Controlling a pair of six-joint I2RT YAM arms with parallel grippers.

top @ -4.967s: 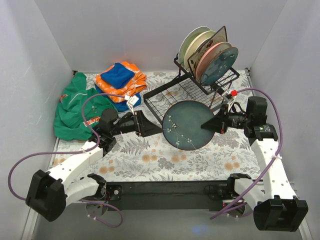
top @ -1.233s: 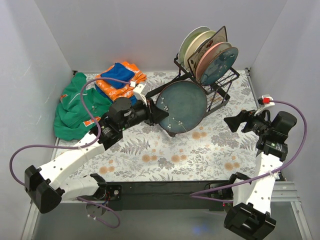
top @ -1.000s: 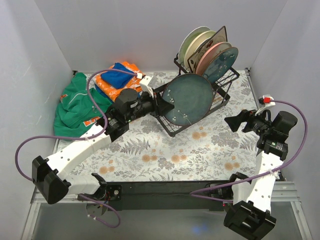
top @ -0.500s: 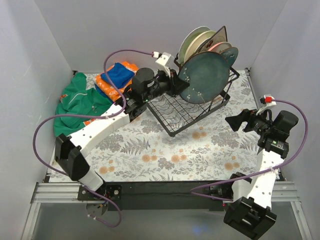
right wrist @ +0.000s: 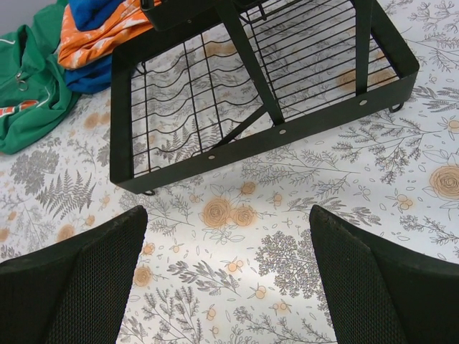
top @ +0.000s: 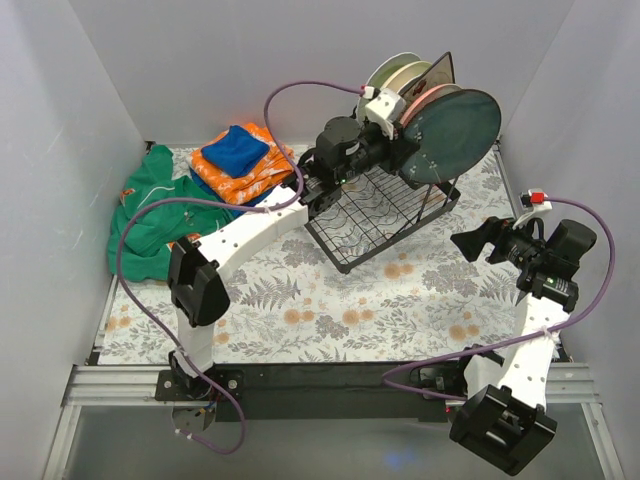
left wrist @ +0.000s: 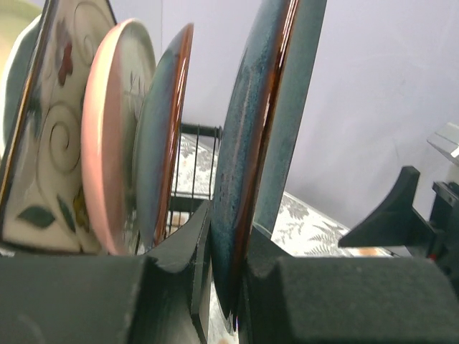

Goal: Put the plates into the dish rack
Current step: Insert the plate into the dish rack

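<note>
Top view: left pincer is clamped on the rim of a teal plate. The plate is upright over the rack's raised end at about 1 o'clock, just beside the other plates. Right pincer hangs wide at 3 o'clock.

Left wrist: the plate's edge is pinched between both pads (a pink plate stands at 9 o'clock).

Right wrist: jaws spread wide, holding nothing, above the bench, with the rack at 12.

The left hand holds a dark teal plate upright over the dish rack, beside the racked plates.
</note>
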